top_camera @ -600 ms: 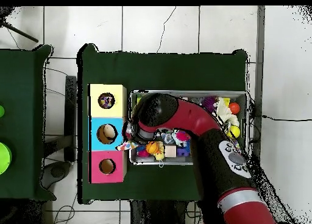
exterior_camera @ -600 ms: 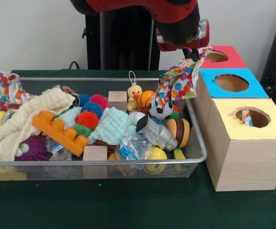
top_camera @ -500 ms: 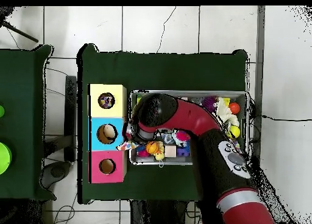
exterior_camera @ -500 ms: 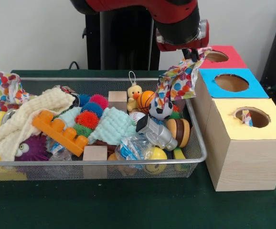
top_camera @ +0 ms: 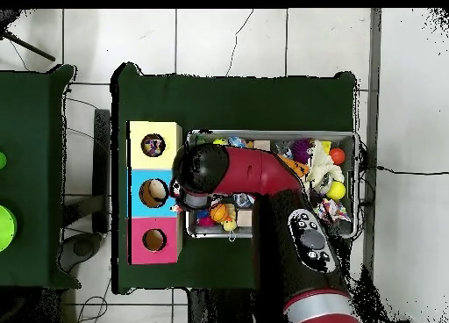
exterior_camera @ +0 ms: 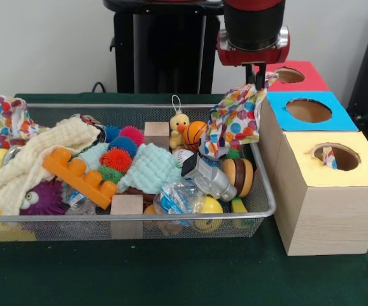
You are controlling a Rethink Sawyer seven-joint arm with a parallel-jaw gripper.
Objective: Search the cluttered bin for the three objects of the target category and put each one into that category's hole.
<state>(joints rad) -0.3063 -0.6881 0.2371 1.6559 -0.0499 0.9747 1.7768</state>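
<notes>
Claw pinched on a dotted cloth, held up over the right end of the bin.

Grip is on the cloth's top corner, so the rest hangs free, its lower edge near the toys and beside the blue-topped box. Lifted this way it clears the rim for carrying toward the yellow hole, nearest the camera, where a dotted scrap already shows. Another dotted cloth drapes the bin's far-left corner, likely the one remaining.
</notes>
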